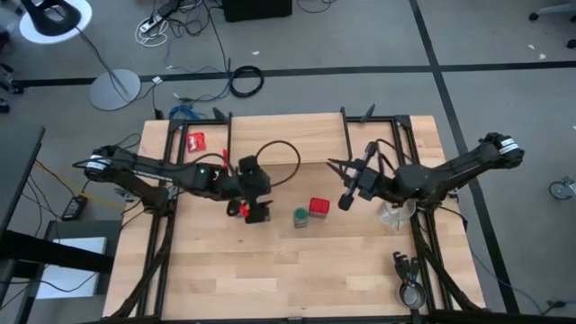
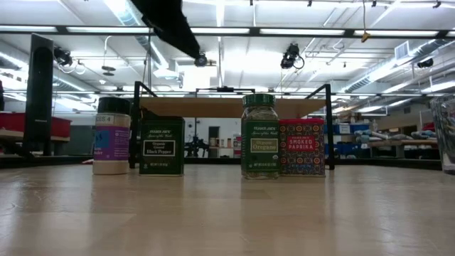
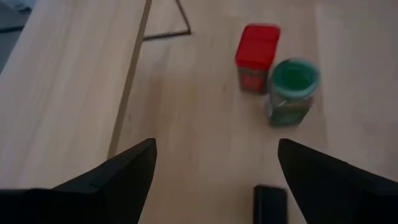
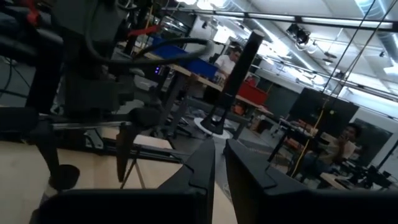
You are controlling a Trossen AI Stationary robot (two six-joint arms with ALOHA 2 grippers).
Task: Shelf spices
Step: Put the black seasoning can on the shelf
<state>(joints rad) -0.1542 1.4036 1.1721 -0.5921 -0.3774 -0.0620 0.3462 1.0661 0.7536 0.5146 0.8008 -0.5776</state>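
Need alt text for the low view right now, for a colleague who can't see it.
Four spice containers stand in a row on the table: black-capped jar, dark olive tin, green jar, red tin touching it. The wood-topped shelf stands behind them, empty.

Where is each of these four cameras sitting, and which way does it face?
High view: above the table, facing straight down; shows both arms, the left gripper open and the right gripper shut.
Low view: at tabletop height, facing level across; one arm enters from above.
Left wrist view: on the left arm, facing down at the table past its own fingers.
Right wrist view: on the right arm, facing the room.
Shared: green jar and red tin, seen in the first three.
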